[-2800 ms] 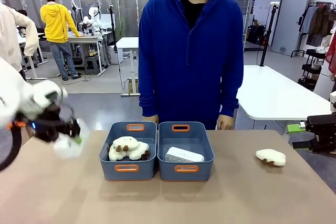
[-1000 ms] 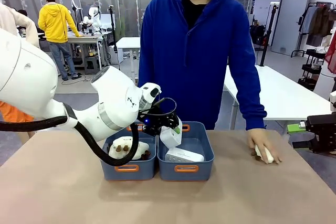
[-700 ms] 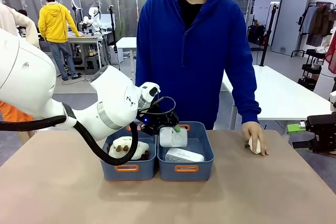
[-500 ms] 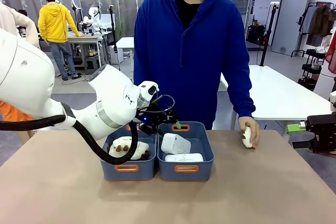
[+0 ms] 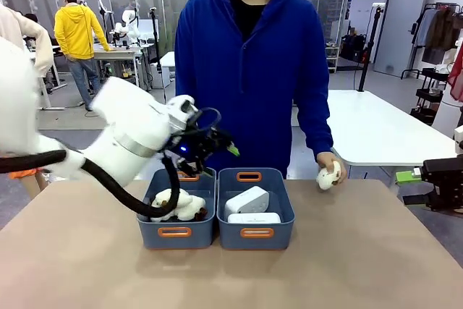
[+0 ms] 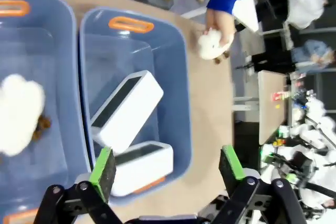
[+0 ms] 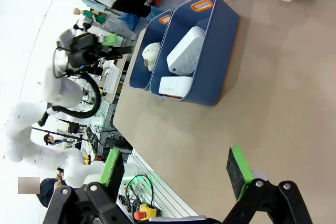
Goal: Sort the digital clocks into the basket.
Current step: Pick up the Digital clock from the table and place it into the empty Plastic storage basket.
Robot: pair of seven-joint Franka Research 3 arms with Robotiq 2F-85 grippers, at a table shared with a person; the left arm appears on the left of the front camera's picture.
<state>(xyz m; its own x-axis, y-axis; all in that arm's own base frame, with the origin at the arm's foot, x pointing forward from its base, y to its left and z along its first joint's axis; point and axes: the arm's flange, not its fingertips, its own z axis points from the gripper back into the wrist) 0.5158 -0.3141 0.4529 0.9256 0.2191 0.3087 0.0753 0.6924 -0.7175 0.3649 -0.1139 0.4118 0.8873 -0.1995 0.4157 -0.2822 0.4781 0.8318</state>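
Two white digital clocks lie in the right-hand slate-blue basket (image 5: 286, 211). One clock (image 5: 247, 200) leans tilted on the other clock (image 5: 254, 218), which lies flat by the front wall. My left gripper (image 5: 221, 145) hovers open and empty above the baskets' back edge. In the left wrist view its green pads stand wide apart around nothing (image 6: 167, 164), above the tilted clock (image 6: 126, 111), the flat clock (image 6: 140, 167) and the basket (image 6: 176, 103). My right gripper (image 7: 173, 166) is open and empty over bare table, far from the basket (image 7: 215, 35).
The twin basket (image 5: 150, 216) on the left holds a cream plush toy (image 5: 177, 206). A person in a blue hoodie stands at the far side, one hand holding a second plush (image 5: 328, 176) above the table's right part. Bare tabletop lies in front of the baskets.
My left gripper opened and let the clock drop into the right basket, where it came to lean on the other clock. The arm then rose and drew back left. The person lifted the plush off the table.
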